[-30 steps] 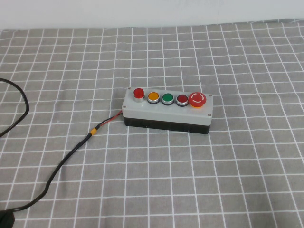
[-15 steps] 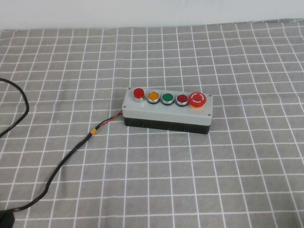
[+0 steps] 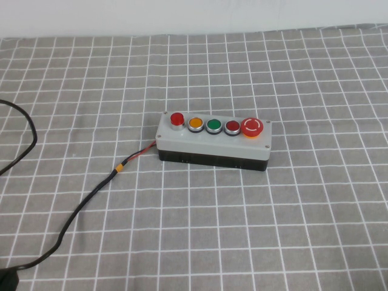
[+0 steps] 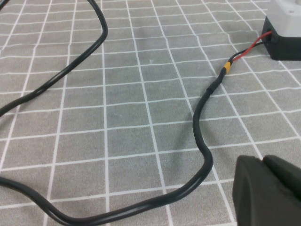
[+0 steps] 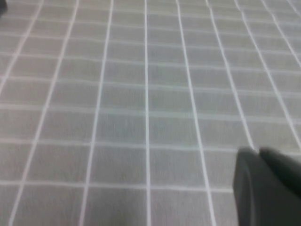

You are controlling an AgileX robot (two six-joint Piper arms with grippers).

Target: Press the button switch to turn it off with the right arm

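Observation:
The button switch [image 3: 213,140] sits at the middle of the checked cloth, with a light grey top and a black base. Its row runs from a red button [image 3: 176,118] through orange, green and dark red to the big red mushroom [image 3: 252,127]. Its black cable [image 3: 91,197] runs off toward the near left. Only the tips of my grippers show at the near corners of the high view. My left gripper [image 4: 263,161] is shut and empty, low over the cable [image 4: 202,122], with a corner of the switch [image 4: 286,28] far ahead. My right gripper [image 5: 258,151] is shut and empty over bare cloth; a corner of the switch just shows at the far left of its view.
A grey cloth with a white grid [image 3: 291,230] covers the whole table. A white wall [image 3: 182,15] borders the far edge. The cable loops widely over the cloth on the left side [image 4: 56,80].

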